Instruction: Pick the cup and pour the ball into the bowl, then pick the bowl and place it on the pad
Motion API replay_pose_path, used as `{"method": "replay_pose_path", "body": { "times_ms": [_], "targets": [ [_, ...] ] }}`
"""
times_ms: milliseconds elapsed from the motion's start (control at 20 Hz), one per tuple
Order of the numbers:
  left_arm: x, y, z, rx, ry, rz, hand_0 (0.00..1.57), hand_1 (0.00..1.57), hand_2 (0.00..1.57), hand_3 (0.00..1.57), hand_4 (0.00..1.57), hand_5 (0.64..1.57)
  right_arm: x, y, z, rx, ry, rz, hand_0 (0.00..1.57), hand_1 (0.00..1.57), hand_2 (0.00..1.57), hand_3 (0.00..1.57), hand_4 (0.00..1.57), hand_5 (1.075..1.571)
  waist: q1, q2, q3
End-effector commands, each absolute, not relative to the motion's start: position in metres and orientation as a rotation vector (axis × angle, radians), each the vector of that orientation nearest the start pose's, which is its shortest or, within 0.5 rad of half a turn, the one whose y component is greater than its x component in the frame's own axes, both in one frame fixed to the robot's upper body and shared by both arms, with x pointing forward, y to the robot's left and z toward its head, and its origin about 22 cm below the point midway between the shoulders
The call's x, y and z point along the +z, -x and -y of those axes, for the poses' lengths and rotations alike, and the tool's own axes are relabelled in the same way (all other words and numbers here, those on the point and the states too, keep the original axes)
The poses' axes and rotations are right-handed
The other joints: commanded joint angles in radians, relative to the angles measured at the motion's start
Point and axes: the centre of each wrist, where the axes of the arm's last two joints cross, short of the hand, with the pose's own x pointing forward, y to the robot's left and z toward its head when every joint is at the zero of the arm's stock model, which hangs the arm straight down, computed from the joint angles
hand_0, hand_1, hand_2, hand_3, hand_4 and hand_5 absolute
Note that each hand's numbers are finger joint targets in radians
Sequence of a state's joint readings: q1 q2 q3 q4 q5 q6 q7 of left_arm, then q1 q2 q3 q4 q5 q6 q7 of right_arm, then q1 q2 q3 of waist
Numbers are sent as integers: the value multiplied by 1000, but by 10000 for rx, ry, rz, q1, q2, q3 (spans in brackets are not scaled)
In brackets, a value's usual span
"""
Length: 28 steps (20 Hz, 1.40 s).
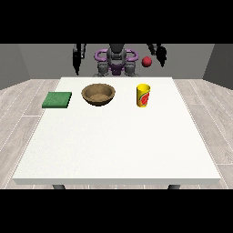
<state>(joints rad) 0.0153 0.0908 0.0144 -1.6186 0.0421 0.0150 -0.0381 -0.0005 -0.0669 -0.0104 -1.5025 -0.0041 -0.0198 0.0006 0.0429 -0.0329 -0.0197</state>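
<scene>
Robot hand at the view's right (160,53) is hanging raised behind the tabletop (118,141), grip unreadable; upright yellow cup (143,95) is standing nearer, slightly left; red ball (146,62) beside that hand.

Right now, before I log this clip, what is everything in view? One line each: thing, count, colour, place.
pad: one, green, flat on the table near its edge at the view's left.
bowl: one, brown, wood-look, upright on the table between the pad and the cup, apart from both; nothing shows inside it.
cup: one, yellow with a red mark, upright on the table to the view's right of the bowl.
ball: one, red, above the table's far edge, up behind the cup, beside the hand at the view's right; not in the cup.
table: one, white, large.
robot torso: one, grey and purple, behind the table.
hands: two, black, raised at the view's left and right.
</scene>
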Motion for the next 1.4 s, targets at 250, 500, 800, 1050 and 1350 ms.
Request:
{"method": "replay_pose_path", "body": {
  "times_ms": [250, 500, 800, 1050, 1350],
  "targets": [
    [46, -241, -260, -815, -767, 16537, 0, 0, 0, 0, 0, 1535, 23, -247, 261, 758, 1256, 15316, 0, 0, 0, 305, 1058, 1571, -148, -2702, 141],
    [76, -247, -232, 1267, 2367, 15443, 0, 0, 0, 0, 0, 1535, 78, -256, 167, 76, -1206, 15407, 0, 0, 0, 0, 829, 1571, 178, -4798, 172],
    [83, -233, -254, 1089, 2607, 14757, 0, 0, 0, 0, 0, 1536, 84, -220, 106, -216, -1616, 14079, 0, 0, 0, 0, 574, 1571, -266, -4445, 189],
    [115, -267, -230, 420, 2369, 17201, 0, 0, 0, 0, 0, 1517, 150, -263, 86, 1102, -1073, 17058, 0, 0, 0, 0, 198, 1570, -761, -1699, 189],
    [135, -293, -249, -39, 1635, 19718, 0, 0, 0, 0, 0, 1509, 147, -278, 114, 1274, -1043, 19027, 0, 0, 0, 0, 0, 1570, -1056, 1480, 198]
  ]
}}
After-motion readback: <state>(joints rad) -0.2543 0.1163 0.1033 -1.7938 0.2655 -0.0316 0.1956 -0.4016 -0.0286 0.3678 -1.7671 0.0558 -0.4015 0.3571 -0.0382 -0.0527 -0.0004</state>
